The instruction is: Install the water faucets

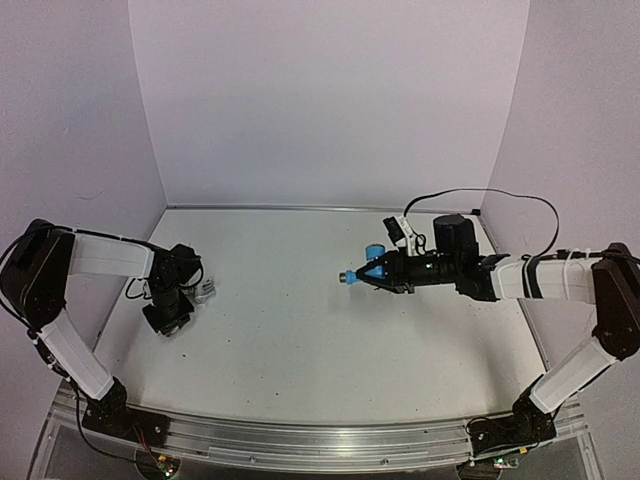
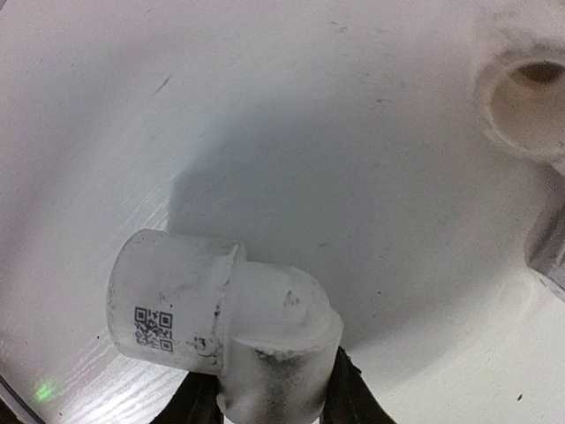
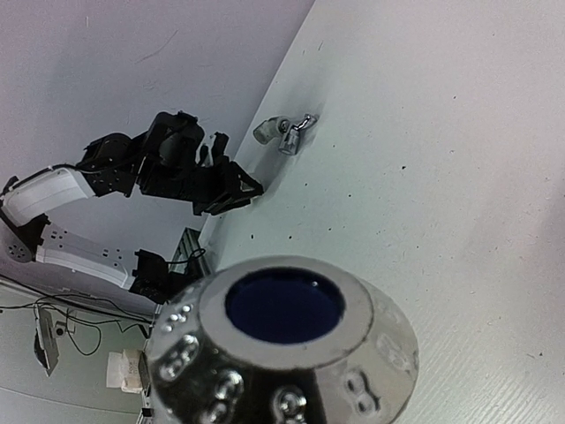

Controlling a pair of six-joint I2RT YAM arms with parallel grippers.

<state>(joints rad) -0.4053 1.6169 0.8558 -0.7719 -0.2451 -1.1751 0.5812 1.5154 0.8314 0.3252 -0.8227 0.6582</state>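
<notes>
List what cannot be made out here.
- Light blue tap with silver threaded end: in the right wrist view, its own end hides the body and the right gripper.
- Shiny silver metal tap: too small in the top and right wrist views.
- Grey piece: left wrist view, cut off by the right edge.

Left on the table [image 1: 300, 340], in the left gripper [image 1: 168, 320]: an elbow fitting [image 2: 238, 327]; just right, one faucet [image 3: 294, 137] touching another fitting [image 2: 530, 97]. Right of centre, in the right gripper [image 1: 368, 278]: the other faucet [image 1: 376, 266], threaded end [image 3: 282, 344] leftward.

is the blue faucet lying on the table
No, the blue faucet is clamped in the right gripper, with its silver threaded end pointing toward the left arm.
</notes>
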